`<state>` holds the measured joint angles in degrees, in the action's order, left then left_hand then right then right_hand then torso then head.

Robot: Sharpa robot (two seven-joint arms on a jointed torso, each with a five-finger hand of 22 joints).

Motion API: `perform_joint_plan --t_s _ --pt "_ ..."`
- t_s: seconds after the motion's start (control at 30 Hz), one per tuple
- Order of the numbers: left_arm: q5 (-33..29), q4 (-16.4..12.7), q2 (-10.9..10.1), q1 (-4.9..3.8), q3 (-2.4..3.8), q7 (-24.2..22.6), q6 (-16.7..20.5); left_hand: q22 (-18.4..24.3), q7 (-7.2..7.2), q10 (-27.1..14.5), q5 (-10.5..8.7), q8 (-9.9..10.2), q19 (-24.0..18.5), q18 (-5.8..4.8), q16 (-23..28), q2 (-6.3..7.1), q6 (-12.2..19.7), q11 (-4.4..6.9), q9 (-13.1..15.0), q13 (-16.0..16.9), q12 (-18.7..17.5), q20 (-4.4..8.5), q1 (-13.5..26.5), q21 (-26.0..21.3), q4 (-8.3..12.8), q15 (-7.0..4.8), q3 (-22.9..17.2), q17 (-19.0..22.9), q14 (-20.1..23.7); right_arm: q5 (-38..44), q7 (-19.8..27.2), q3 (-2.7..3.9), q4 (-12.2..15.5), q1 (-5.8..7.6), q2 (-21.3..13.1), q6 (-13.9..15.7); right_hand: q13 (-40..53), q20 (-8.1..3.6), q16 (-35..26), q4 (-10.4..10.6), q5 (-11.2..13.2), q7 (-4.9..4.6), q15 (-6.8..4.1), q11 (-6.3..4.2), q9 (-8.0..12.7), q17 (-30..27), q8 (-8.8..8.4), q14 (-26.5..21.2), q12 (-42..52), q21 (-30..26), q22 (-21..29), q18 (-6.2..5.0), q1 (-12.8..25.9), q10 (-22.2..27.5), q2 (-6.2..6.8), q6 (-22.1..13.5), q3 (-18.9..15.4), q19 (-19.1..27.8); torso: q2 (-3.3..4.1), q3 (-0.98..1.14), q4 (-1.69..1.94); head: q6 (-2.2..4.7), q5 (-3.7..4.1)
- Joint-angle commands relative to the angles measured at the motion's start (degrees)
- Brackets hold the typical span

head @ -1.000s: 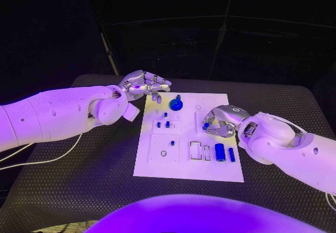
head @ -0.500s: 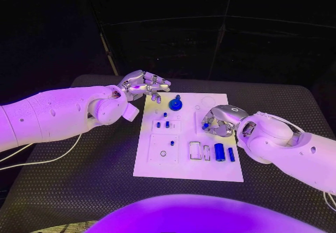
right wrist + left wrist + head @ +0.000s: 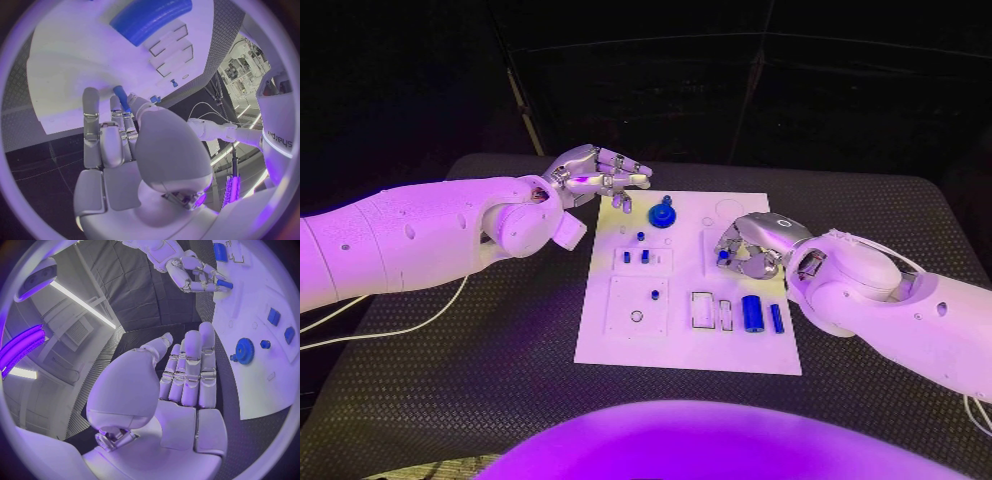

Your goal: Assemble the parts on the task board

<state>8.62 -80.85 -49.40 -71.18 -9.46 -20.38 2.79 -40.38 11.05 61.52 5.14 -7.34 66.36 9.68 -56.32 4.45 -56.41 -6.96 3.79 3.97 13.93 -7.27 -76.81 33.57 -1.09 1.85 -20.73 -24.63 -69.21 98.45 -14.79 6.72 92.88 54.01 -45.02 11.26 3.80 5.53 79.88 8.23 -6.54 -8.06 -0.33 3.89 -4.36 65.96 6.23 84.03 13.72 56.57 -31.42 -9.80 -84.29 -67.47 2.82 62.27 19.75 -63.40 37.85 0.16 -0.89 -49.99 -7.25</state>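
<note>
Table (image 3: 473,400): black, it carries the white board (image 3: 689,350) in its middle.
Left hand (image 3: 600,175): above the board's far left corner, fingers apart and a little bent, holding nothing.
Right hand (image 3: 754,248): over the board's right edge, pinching a small blue peg (image 3: 121,97) at the fingertips; the other fingers lie close together.
Gear (image 3: 662,215): flat on the board near its far edge, just beside the left hand.
Cylinder (image 3: 753,313): lying near the right edge, its long axis toward the near edge.
Key relation: the peg points from the fingers down to the board, so the right hand is the nearer one to seat it.
</note>
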Motion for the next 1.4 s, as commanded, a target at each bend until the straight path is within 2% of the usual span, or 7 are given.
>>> perform_joint_plan --t_s 0.03,0.3,0.43,0.6,0.97,1.1,1.4 --pt "-0.29 -0.09 -0.02 -0.09 0.04 -0.07 -0.70 0.07 0.14 -0.50 -0.31 -0.22 -0.15 0.77 -0.04 -0.05 0.45 0.10 0.08 0.07 0.27 -0.30 0.63 -0.28 0.06 0.02 0.25 0.08 0.45 0.88 -0.89 0.05 0.22 0.09 0.04 2.33 0.02 -0.22 0.40 0.06 0.36 0.12 -0.44 -0.07 -0.21 0.17 0.23 1.89 -0.43 0.26 -0.12 -0.56 -0.28 -0.38 -0.91 0.45 0.41 -0.11 -0.02 0.01 0.03 -0.01 -0.06" --pt "-0.29 -0.10 -0.20 -0.08 0.04 0.04 -0.84 0.17 0.13 -0.56 -0.28 -0.30 -0.11 0.78 -0.08 -0.18 0.47 0.11 0.10 0.09 0.38 -0.31 0.53 -0.39 0.09 0.02 0.37 0.11 0.50 -0.09 -0.82 0.20 2.92 0.09 -1.50 3.81 -0.17 -0.16 0.51 0.04 0.81 -0.22 -0.22 0.25 0.07 0.34 -0.31 1.92 -1.97 0.40 -0.16 -0.49 -0.08 0.19 -0.29 0.01 1.80 -0.17 -0.11 0.05 -0.07 -0.01 -0.32" --pt "-0.29 -0.07 -0.27 -0.08 0.03 0.01 -0.84 0.17 0.13 -0.56 -0.28 -0.30 -0.11 0.78 -0.08 -0.18 0.47 0.11 0.10 0.09 0.38 -0.31 0.53 -0.39 0.09 0.02 0.37 0.11 0.50 -1.05 -0.50 1.66 5.30 0.09 -2.37 4.86 -0.17 -0.13 0.53 -0.06 0.82 -0.25 -0.19 0.30 0.09 0.38 -0.37 1.93 -2.20 0.46 -0.22 -0.48 -0.11 0.23 -0.08 0.00 2.02 -0.20 -0.07 0.02 -0.03 -0.01 -0.39" --pt "-0.29 0.01 -0.27 -0.07 0.01 -0.12 -0.86 0.17 0.13 -0.56 -0.28 -0.30 -0.11 0.78 -0.08 -0.18 0.47 0.11 0.10 0.09 0.38 -0.31 0.53 -0.39 0.09 0.02 0.37 0.11 0.50 -1.71 -0.48 2.48 8.99 0.08 -3.19 6.29 -0.16 -0.11 0.55 -0.14 0.75 -0.25 -0.18 0.30 0.10 0.40 -0.37 1.93 -2.32 0.48 -0.22 -0.48 -0.15 0.15 0.02 0.07 2.23 -0.19 -0.03 0.04 0.01 -0.01 -0.38" --pt "-0.29 0.35 0.18 -0.07 0.00 -0.47 -0.78 0.20 0.13 -0.59 -0.28 -0.31 -0.10 0.78 -0.09 -0.20 0.50 0.10 0.09 0.09 0.40 -0.31 0.51 -0.42 0.09 0.02 0.41 0.12 0.51 -3.10 2.34 2.77 11.97 0.09 -0.83 4.05 -0.12 -0.05 0.62 -0.68 0.05 -0.33 -0.13 0.36 0.16 0.53 -0.51 1.93 -3.01 0.71 -0.40 -0.46 -0.08 -0.23 1.32 0.26 2.84 -0.22 -0.05 -0.15 0.13 -0.01 -0.86" --pt "-0.29 0.80 0.54 -0.07 0.00 -0.63 -0.70 0.20 0.13 -0.59 -0.28 -0.31 -0.10 0.78 -0.09 -0.20 0.50 0.10 0.09 0.09 0.40 -0.31 0.51 -0.42 0.09 0.02 0.41 0.12 0.51 -2.51 4.50 1.44 11.39 0.09 1.20 3.15 -0.12 -0.05 0.63 -0.83 -0.12 -0.34 -0.13 0.36 0.17 0.55 -0.55 1.93 -3.16 0.75 -0.43 -0.46 -0.20 -0.26 1.38 0.28 3.06 -0.21 -0.11 -0.10 0.10 -0.01 -1.58" --pt "-0.29 1.25 1.19 -0.07 -0.01 -0.77 -0.71 0.24 0.13 -0.62 -0.27 -0.34 -0.08 0.79 -0.11 -0.23 0.52 0.11 0.10 0.10 0.45 -0.31 0.47 -0.46 0.12 0.02 0.47 0.13 0.53 -0.83 8.06 -2.99 9.07 0.01 6.72 1.59 -0.12 -0.03 0.44 -1.00 -0.33 -0.38 -0.11 0.39 0.19 0.08 -0.61 1.84 -3.35 0.69 -0.29 -0.48 -0.28 -0.29 1.46 0.28 3.30 -0.11 -0.03 -0.01 0.03 -0.01 -2.02"
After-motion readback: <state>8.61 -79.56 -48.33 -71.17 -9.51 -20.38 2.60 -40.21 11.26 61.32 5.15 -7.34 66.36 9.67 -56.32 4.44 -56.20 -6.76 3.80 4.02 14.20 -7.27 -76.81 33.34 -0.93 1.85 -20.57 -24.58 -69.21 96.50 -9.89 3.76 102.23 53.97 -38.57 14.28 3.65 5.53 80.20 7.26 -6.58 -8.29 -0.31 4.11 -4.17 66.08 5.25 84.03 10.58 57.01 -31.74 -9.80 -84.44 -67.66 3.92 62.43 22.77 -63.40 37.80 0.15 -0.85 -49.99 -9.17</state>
